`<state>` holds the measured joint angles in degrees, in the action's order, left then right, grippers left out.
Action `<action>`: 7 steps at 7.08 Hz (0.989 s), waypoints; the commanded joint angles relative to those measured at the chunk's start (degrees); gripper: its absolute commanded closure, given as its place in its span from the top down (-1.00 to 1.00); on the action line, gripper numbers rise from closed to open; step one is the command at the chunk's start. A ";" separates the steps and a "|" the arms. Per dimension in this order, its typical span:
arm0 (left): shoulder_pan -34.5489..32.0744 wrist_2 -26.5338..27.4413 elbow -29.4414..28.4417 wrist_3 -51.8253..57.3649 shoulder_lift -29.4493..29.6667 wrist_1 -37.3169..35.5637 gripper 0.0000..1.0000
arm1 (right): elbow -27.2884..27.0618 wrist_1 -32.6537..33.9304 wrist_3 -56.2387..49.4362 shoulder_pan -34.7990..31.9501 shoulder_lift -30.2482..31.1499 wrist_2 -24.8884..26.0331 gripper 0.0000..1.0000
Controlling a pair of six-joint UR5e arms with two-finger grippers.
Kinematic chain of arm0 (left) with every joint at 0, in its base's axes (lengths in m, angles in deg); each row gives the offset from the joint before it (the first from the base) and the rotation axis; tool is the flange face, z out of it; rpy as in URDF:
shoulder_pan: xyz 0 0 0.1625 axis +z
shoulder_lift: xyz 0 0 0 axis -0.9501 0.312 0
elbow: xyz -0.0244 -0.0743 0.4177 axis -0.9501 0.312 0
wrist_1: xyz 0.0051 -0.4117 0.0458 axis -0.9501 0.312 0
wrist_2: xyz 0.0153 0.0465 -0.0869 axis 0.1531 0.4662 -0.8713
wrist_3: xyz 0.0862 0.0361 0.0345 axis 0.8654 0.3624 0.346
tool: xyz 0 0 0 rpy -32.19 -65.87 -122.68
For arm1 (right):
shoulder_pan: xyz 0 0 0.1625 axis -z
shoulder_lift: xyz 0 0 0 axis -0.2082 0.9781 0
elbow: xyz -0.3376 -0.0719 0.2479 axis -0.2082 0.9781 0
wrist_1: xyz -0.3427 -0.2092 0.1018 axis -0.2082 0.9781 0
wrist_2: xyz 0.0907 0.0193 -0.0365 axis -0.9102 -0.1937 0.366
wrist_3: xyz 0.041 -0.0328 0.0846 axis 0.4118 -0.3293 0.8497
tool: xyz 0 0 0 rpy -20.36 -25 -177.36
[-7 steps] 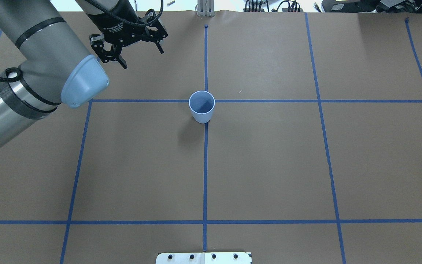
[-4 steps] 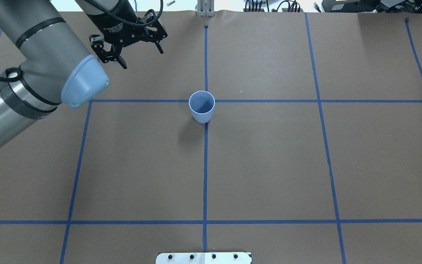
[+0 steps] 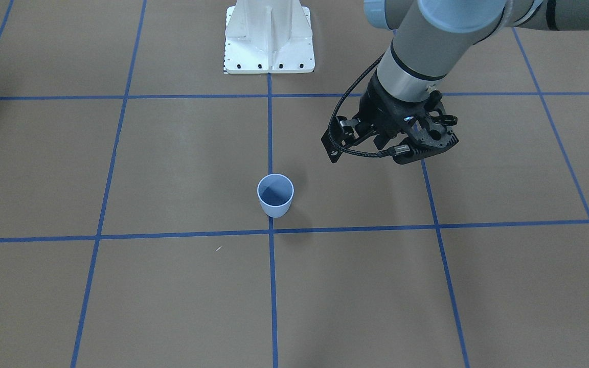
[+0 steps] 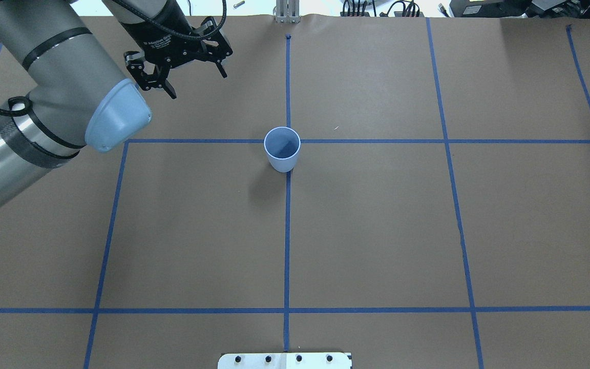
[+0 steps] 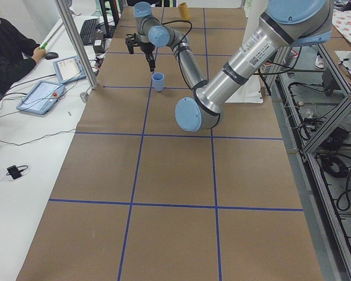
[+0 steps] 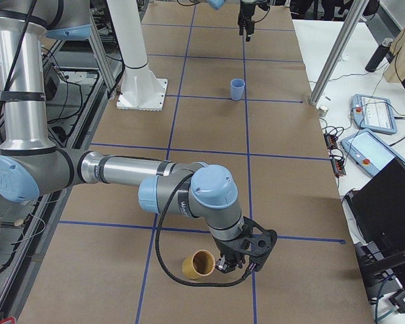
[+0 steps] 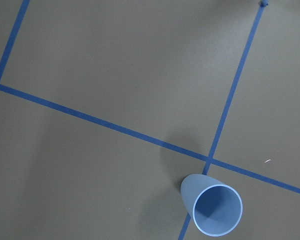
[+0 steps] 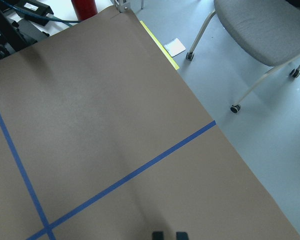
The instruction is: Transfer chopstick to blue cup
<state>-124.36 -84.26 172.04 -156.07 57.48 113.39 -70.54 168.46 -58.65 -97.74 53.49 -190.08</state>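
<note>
The counter [image 4: 377, 230] is papered matte brown and gridded with blue tape [image 4: 366, 141]. Far left, my left gripper [image 4: 198, 85] hangs wide and empty, likely parked for a hand-over. The blue cup [image 4: 282, 148], smooth tapered plastic, stands upright by a tape crossing, mouth ready. I find no chopstick anywhere. At the right end, the right gripper [image 8: 169, 235] is narrow beside a tan cup [image 6: 201, 264]; whether it holds anything I cannot tell.

You see your right gripper [image 8: 170, 236] cut off at the wrist view's bottom edge; only its fingertips [image 8: 158, 235] show.
</note>
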 commanded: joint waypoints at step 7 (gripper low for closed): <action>-1.50 0.16 2.51 0.76 -1.78 0.40 0.96 | -3.91 10.51 7.01 9.51 -18.89 4.26 -1.00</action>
<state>-124.87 -84.24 173.50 -155.58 56.22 113.69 -75.05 174.13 -55.13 -93.69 41.97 -185.75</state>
